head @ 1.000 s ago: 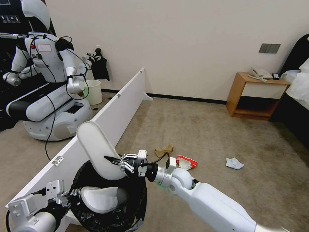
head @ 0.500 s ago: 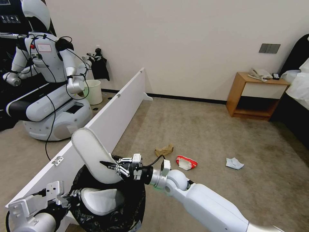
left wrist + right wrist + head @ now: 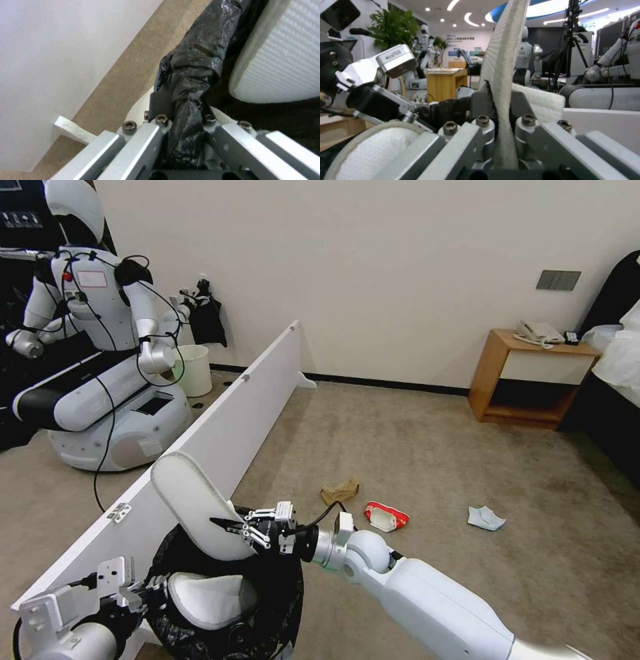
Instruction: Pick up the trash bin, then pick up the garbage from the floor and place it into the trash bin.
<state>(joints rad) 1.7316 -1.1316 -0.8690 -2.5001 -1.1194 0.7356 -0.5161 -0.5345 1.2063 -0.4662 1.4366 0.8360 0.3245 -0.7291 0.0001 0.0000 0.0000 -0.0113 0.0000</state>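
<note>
Round trash bin lined with crinkled black plastic bag sat just beside the near end of the long white floor partition board, held by the left gripper, whose fingers were clenched on the bag-covered rim on the side of the bin facing the board. Right gripper hovered over the bin mouth, fingers clamped on the toe end of a flat white textured slipper; right wrist view showed the slipper edge pinched between both pads. The slipper stood tilted, heel up toward the board, lower end just above the bin opening. Compared with half a second earlier, the slipper and right gripper were slightly lower and closer to the bin mouth; compared with a second earlier, they had shifted toward the board. Second white slipper lay inside the bin, unchanged. On the carpet beyond the bin, away from the board: brown paper scrap, red-white packet, pale blue mask, all unmoved
</note>
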